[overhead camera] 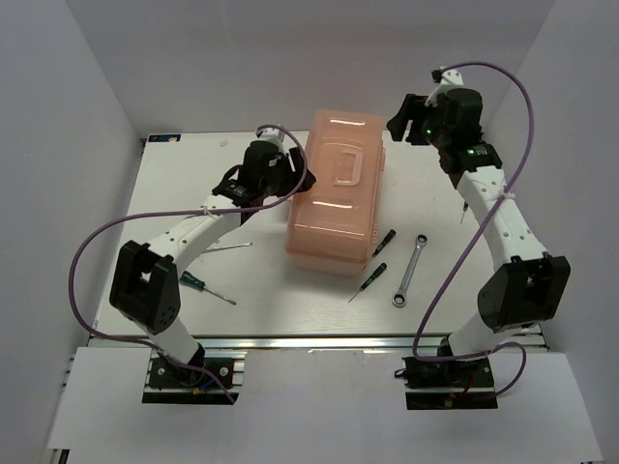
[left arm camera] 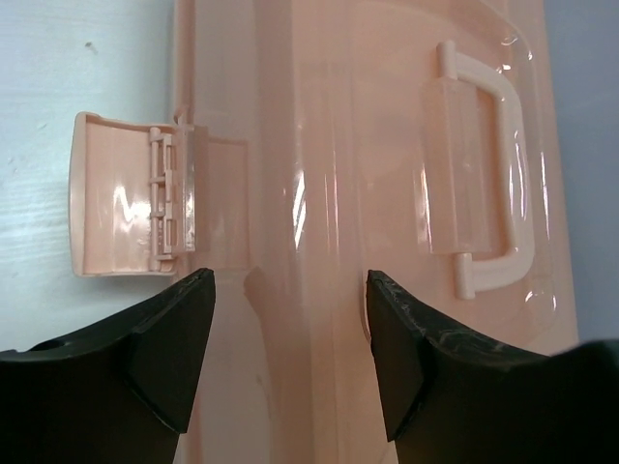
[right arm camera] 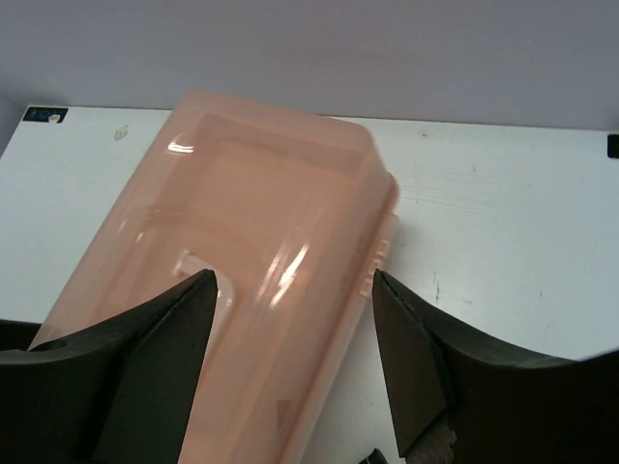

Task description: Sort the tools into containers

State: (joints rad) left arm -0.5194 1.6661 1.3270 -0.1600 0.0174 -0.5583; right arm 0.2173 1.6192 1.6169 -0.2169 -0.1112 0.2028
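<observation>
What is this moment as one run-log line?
toolbox closed, side latch swung out | left gripper open over toolbox | right gripper open to the right of toolbox | wrench, screwdrivers unsorted on table

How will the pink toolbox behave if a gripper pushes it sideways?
The toolbox sits broad and low on the table, so it would probably slide, not tip. Its glossy plastic shows bright reflections, so a grip may slip. The side latch looks flipped open, so the lid might lift.
</observation>
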